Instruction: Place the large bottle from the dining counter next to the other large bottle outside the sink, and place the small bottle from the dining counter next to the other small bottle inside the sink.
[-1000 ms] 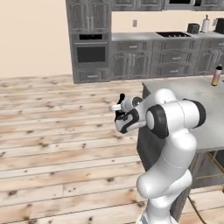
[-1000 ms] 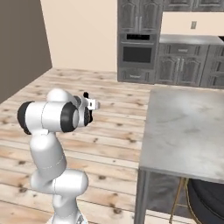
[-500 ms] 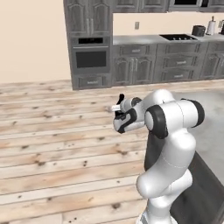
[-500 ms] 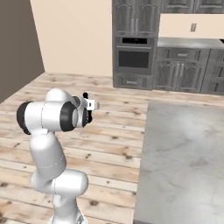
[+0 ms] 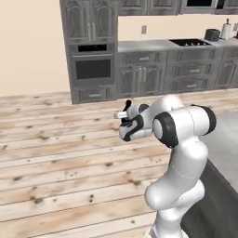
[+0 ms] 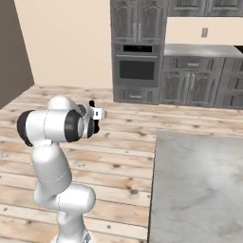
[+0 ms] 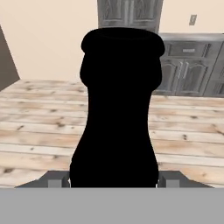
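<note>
Where the hand view looks along the fingers, large bottle: a near-black silhouette, upright in the middle of the frame, its base at the bottom and its rounded top near the upper edge.
Gripper: spread wide and clamped on the large bottle's lower body, one grey finger tip against each side.
Gripper in the base views: left of centre in the left base view, upper left of centre in the right base view, carried in the air at the level of the arm's shoulder, above the wooden floor.
Bottle in the base views: a small black shape upright in the fingers, its neck showing above them.
Dining counter: light grey marble slab at the lower right of the right base view; its edge shows at the right border of the left base view.
Wall oven: dark, set in grey cabinets, top centre-left.
Cooktop: upper right, on the far counter.
Toaster: just right of the cooktop.
Wall outlet: on the beige wall, upper right.
</note>
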Available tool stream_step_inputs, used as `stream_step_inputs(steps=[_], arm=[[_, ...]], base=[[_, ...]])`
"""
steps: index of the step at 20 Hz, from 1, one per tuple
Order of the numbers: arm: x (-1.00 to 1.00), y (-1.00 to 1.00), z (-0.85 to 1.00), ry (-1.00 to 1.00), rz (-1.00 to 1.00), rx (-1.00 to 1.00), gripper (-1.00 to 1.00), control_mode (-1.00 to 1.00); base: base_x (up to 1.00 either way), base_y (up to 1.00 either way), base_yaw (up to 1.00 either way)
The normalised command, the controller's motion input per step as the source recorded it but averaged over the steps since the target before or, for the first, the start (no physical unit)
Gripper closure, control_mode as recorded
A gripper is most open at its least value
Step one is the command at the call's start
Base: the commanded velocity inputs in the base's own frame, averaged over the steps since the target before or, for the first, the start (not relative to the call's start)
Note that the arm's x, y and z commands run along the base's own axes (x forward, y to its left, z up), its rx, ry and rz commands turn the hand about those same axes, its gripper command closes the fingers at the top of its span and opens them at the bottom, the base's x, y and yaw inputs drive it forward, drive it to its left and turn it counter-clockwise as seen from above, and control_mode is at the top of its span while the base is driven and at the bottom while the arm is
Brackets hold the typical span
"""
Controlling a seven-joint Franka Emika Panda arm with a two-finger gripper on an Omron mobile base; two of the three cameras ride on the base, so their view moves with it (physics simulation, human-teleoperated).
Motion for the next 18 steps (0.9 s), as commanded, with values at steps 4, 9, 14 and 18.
stream_step_inputs(steps=[4,9,14,18], arm=[[0.00,0.00,0.00,0.00,0.00,0.00,1.00,1.00],[0.00,0.00,0.00,0.00,0.00,0.00,1.00,1.00],[0.00,0.00,0.00,0.00,0.00,0.00,1.00,1.00],[0.00,0.00,0.00,0.00,0.00,0.00,1.00,1.00]], base=[[0.75,0.38,-0.19],[0.65,0.39,-0.24],[0.58,0.40,-0.28],[0.53,0.42,-0.30]])
